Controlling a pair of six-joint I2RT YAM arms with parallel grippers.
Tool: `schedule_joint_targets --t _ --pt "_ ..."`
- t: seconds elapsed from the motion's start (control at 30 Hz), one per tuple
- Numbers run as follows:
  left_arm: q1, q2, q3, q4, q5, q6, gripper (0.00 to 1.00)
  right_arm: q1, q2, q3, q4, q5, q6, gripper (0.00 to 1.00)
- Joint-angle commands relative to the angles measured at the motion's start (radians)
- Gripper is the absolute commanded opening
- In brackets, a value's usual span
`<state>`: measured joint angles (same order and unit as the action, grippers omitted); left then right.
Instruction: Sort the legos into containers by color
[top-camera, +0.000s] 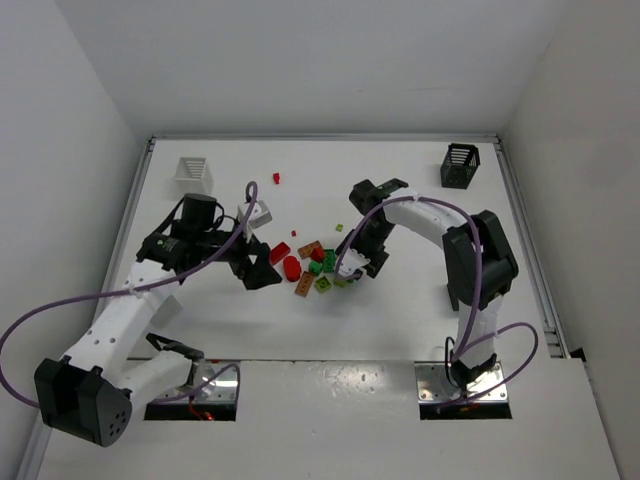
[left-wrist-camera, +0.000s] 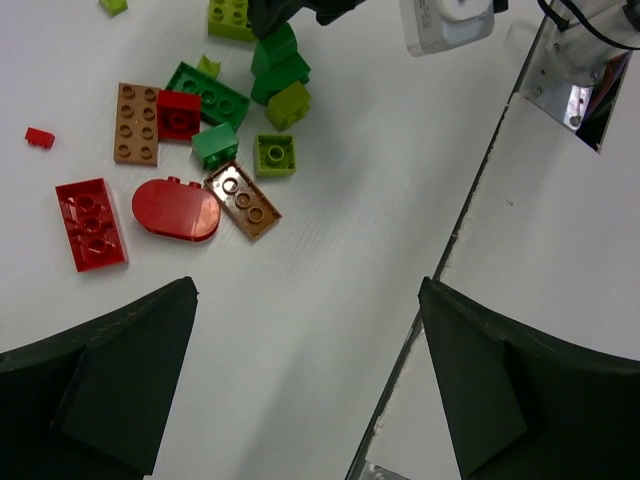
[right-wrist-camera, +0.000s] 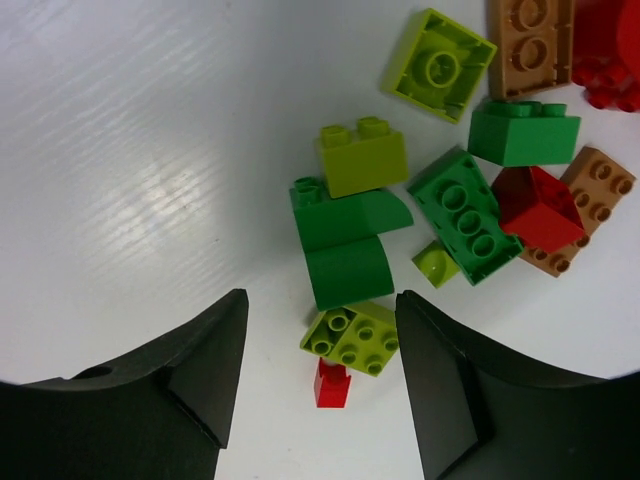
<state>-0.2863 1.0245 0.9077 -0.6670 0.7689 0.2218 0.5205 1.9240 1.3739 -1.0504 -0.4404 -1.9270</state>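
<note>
Legos lie clustered at the table's middle.

Left pincer gapes wide; right pincer stands partly open.

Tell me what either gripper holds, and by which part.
Neither holds anything. The left gripper stands open; the right gripper, open, straddles a loose yellow-green brick.

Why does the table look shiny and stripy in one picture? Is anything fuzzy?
Right wrist view: glare streaks the bare table, yet the legos look sharp. Left wrist view: no glare, just a soft grey shadow between the dark fingers. Top view: even light, but the legos are too small for detail.
</note>
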Motion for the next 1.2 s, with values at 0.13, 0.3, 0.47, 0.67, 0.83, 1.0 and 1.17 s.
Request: schedule_joint_targets --t 0.13,0.3,0.47,0.67,0.83,1.0,1.17 --pt "0.061 0.045 0.031 -0.008 0.093 0.040 0.99 0.016 0.012 0.001 -0.028 -0.004 -0.159 0.61" --pt "0.081 0.063 0.031 -0.008 0.116 0.050 0.99 0.025 0.044 -0.009 0.004 -0.004 -0.136 0.61" --pt "0.090 0.063 0.022 -0.008 0.125 0.059 0.99 0.026 0.063 -0.009 0.030 -0.004 -0.115 0.61" --pt "0.099 0.072 0.022 -0.008 0.125 0.059 0.98 0.035 0.081 -0.018 0.041 -0.004 -0.096 0.55" --pt "0.099 0.082 0.013 -0.017 0.125 0.068 0.97 0.035 0.102 -0.018 0.050 0.015 -0.054 0.45" --pt "0.099 0.091 0.013 -0.017 0.125 0.068 0.94 0.035 0.112 -0.027 0.082 0.003 0.012 0.29" --pt "0.099 0.071 -0.049 0.062 0.193 0.024 0.88 0.035 0.020 -0.061 0.157 -0.098 0.231 0.03"
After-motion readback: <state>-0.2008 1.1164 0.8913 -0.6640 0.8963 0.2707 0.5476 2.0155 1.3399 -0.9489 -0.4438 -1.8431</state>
